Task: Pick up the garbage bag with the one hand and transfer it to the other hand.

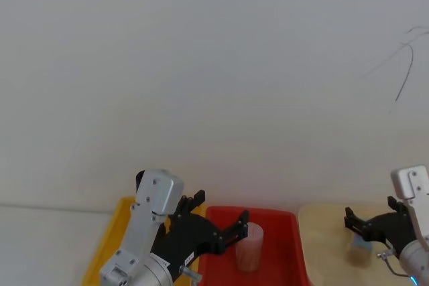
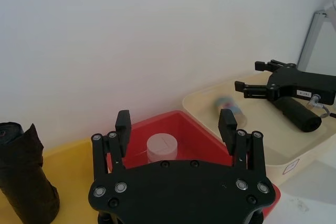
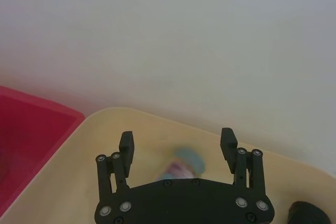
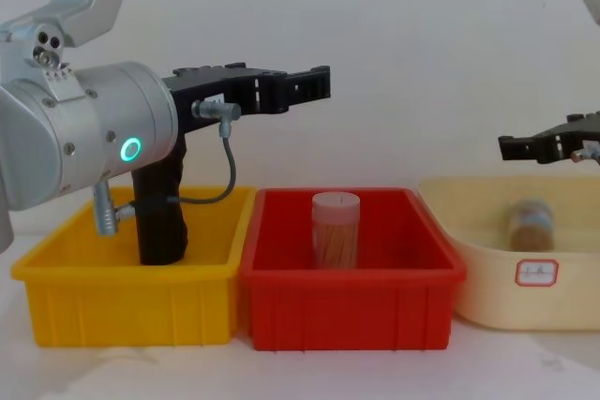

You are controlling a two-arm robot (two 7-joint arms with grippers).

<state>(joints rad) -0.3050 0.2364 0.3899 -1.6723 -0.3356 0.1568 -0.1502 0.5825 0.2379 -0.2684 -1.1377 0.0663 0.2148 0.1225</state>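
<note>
The garbage bag (image 4: 161, 222) is a black roll standing upright in the yellow bin (image 4: 122, 302); it also shows in the left wrist view (image 2: 23, 179). My left gripper (image 4: 305, 84) hovers open and empty above the yellow and red bins, higher than the roll and to its right (image 2: 175, 125) (image 1: 221, 213). My right gripper (image 4: 514, 147) is open and empty over the cream tub (image 4: 487, 297), far to the right of the bag (image 3: 177, 141) (image 2: 253, 77).
A pink-lidded jar (image 4: 335, 229) stands in the red bin (image 4: 352, 311) between the other two containers. A blue-lidded jar (image 4: 532, 222) lies on its side in the cream tub under the right gripper. A white wall rises close behind the bins.
</note>
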